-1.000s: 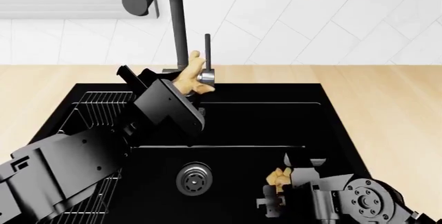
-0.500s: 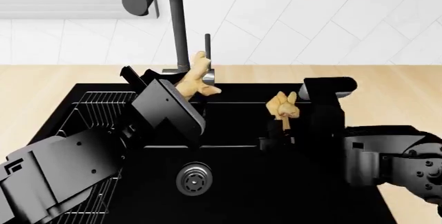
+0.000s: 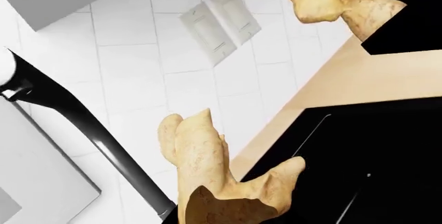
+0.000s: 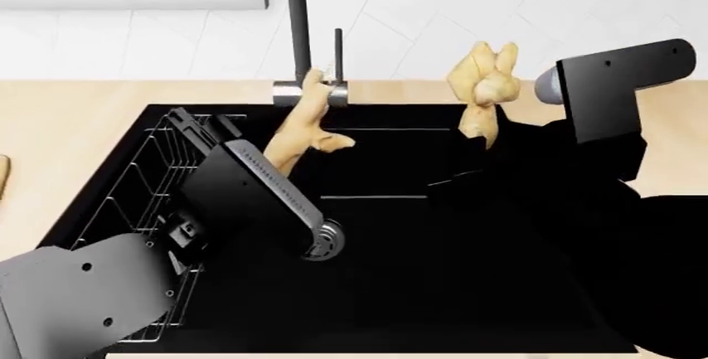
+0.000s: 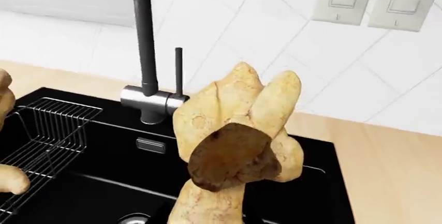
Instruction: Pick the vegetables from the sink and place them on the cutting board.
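A: Items, left to right?

B: Wire rack (image 4: pixel 144 185), thin steel rods, sitting in the left part of the sink (image 4: pixel 465 293), a matte black rectangular basin with a round steel drain (image 4: pixel 328 239). Left gripper (image 4: pixel 290 153): blocky black housing; its fingers are hidden, but a root (image 4: pixel 301 125) sticks out of its end, so it is closed on that piece. The root is pale tan, knobbly and branched, held above the basin just in front of the faucet (image 4: pixel 297 36), a slim dark grey tube on a brushed steel base.

A: And further right?

B: Second root (image 4: pixel 483 85), same lumpy skin with a brown cut face in the right wrist view (image 5: pixel 231 157). The right gripper (image 4: pixel 478 145) has it clamped from below, lifted over the sink's back rim against white tiled wall (image 4: pixel 409 19). Pale wood countertop (image 4: pixel 66 127) surrounds the basin.

A: Changes since half a second ago?

B: Right root has risen clear of the basin; left root has barely shifted. The view has tilted down.
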Robot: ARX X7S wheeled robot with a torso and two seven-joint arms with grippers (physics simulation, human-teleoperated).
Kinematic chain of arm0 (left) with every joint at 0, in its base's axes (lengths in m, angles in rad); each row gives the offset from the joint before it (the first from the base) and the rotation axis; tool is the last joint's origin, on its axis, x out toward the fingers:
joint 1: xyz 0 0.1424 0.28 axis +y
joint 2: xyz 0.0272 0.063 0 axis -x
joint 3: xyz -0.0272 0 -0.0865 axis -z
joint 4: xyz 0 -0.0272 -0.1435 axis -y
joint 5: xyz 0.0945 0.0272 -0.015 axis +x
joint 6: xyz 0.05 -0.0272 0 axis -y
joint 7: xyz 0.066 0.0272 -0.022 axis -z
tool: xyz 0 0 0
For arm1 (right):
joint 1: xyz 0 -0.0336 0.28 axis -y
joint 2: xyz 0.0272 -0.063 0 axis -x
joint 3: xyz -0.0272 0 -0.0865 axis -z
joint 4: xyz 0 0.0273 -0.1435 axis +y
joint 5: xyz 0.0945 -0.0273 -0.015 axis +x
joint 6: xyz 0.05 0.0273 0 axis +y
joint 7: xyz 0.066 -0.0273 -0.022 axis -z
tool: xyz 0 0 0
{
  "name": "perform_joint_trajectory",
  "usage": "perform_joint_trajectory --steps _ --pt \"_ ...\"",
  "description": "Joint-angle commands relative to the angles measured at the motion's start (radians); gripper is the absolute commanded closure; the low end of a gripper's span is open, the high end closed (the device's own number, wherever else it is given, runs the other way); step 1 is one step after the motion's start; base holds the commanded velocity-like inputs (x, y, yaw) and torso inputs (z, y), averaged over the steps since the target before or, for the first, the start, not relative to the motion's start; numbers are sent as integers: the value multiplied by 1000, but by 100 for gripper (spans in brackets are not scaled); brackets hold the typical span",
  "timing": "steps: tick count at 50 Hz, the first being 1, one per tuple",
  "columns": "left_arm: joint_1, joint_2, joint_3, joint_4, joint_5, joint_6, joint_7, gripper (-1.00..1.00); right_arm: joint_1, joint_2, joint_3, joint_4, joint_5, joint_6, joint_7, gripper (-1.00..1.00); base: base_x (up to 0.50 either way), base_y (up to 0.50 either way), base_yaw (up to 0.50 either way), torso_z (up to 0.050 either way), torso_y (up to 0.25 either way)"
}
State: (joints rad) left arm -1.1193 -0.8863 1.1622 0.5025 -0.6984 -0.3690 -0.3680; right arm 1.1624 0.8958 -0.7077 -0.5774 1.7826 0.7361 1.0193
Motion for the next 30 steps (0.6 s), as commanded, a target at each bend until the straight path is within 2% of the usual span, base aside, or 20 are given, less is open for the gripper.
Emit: perform_joint_trajectory --steps 1,16,21,25,30 --pt "17 -50 -7 114 10 -28 -109 100 35 24 38 -134 33 -16 75 100 -500 82 0 0 0" --pt "26 -39 -47 116 -24 -14 -176 100 3 32 50 -171 6 -41 69 100 -500 96 0 0 0" --pt "77 -38 -83 92 -48 71 -217 100 -41 41 56 -205 -59 -58 59 100 -500 289 0 0 0" --pt "139 -48 -100 105 -26 133 -295 100 -111 72 93 -277 -138 -118 52 100 -448 389 0 0 0" --pt "184 -61 -122 120 2 176 -386 100 -226 80 102 -320 -282 -171 26 100 -106 498 0 0 0"
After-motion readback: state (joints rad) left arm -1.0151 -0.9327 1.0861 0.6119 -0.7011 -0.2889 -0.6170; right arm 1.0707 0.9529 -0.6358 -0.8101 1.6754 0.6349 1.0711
